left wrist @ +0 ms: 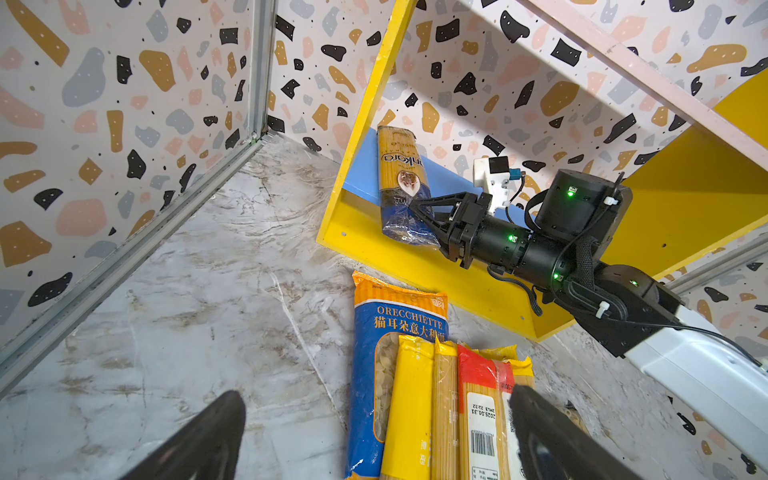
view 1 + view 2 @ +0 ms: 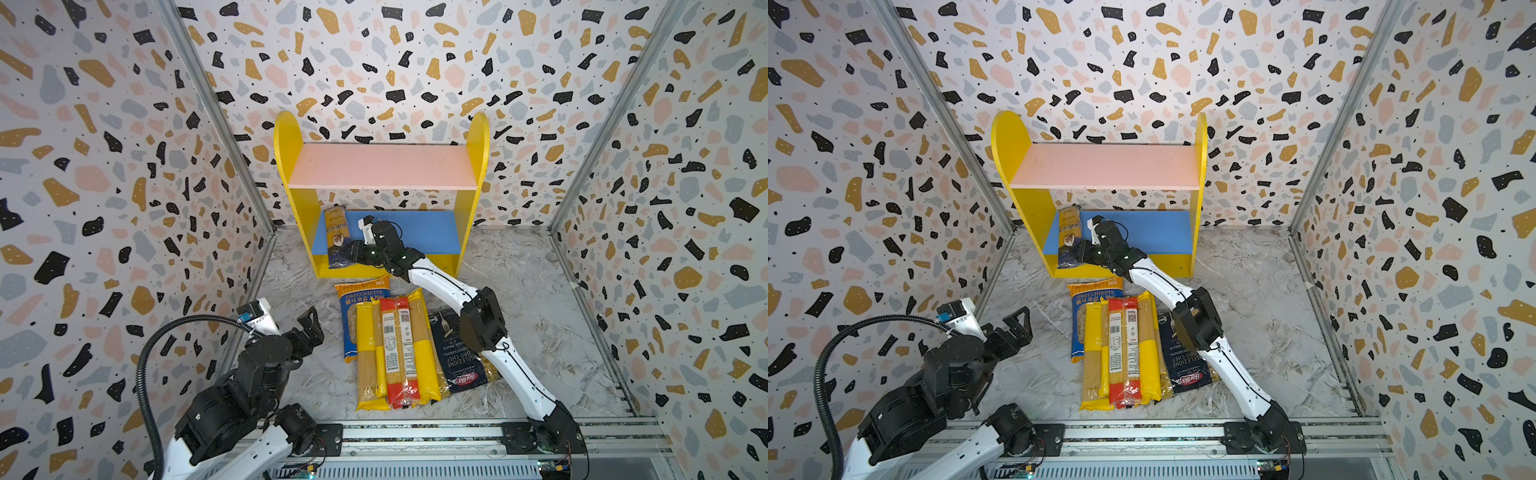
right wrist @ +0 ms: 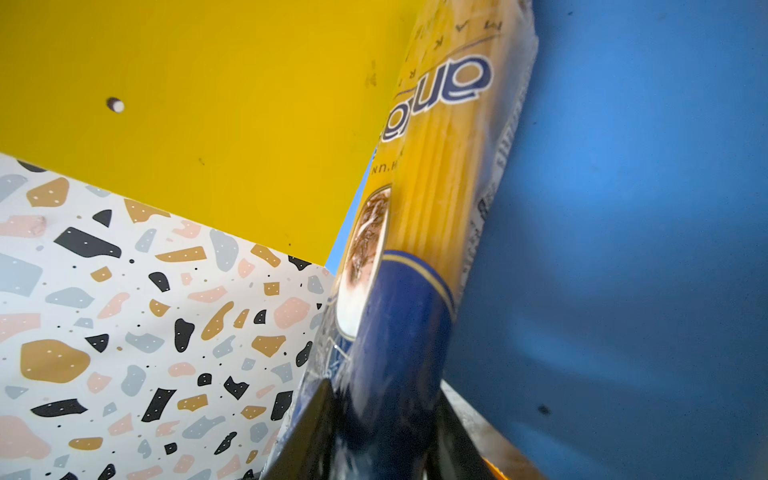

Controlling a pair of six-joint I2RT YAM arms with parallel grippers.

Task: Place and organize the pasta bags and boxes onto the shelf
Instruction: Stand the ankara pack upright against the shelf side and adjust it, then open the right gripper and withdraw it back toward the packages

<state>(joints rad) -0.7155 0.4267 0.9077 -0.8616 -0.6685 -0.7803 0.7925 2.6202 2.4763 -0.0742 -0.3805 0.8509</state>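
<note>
The shelf (image 2: pixel 286 141) stands at the back wall with a pink upper board (image 2: pixel 382 166) and a blue lower board (image 2: pixel 424 232). A dark blue and gold spaghetti pack (image 2: pixel 336 232) (image 3: pixel 440 145) lies at the left end of the blue board, its near end sticking out over the front edge. My right gripper (image 2: pixel 347 251) (image 3: pixel 386 395) is shut on that near end. On the floor in front lie the Orecchiette bag (image 2: pixel 349 303), three yellow spaghetti packs (image 2: pixel 365 374), a red one (image 2: pixel 399 353) and the navy Barilla bag (image 2: pixel 461 365). My left gripper (image 2: pixel 309 322) (image 1: pixel 376 395) hangs open, left of that pile.
Patterned walls close in the marble floor on three sides. A metal rail (image 2: pixel 415 432) carrying both arm bases runs along the front. My right forearm (image 2: pixel 482 320) crosses above the Barilla bag. The pink board is bare, as is the blue board to the right of the pack.
</note>
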